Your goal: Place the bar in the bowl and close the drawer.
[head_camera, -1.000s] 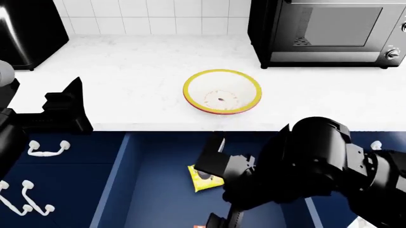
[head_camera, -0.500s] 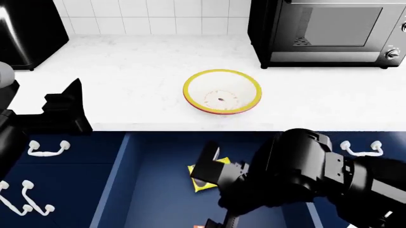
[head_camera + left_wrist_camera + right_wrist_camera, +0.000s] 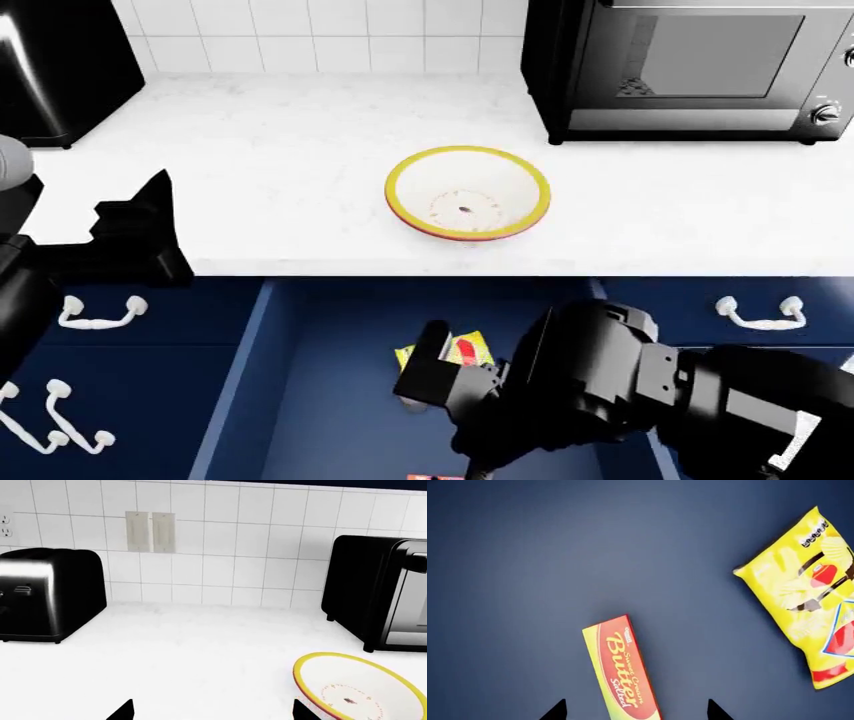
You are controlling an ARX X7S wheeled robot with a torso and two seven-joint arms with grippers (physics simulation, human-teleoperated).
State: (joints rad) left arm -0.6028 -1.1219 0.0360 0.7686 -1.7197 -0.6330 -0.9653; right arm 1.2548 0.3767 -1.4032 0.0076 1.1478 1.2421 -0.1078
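Bar (image 3: 622,670) between open right hand (image 3: 635,711) fingertips

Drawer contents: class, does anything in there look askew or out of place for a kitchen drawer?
Yes. The butter stick box and a yellow snack packet lie loose on the floor of the open drawer, both at a slant to its walls and apart from each other. Butter is an odd thing to find in a drawer. Nothing looks spilled or damaged.

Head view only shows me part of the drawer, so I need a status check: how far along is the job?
Nothing is finished. The bowl sits empty on the counter. The bar lies on the floor of the open drawer, beside a yellow snack packet. The right gripper hovers open above the bar. Left: grasping it, bowling it, closing the drawer.
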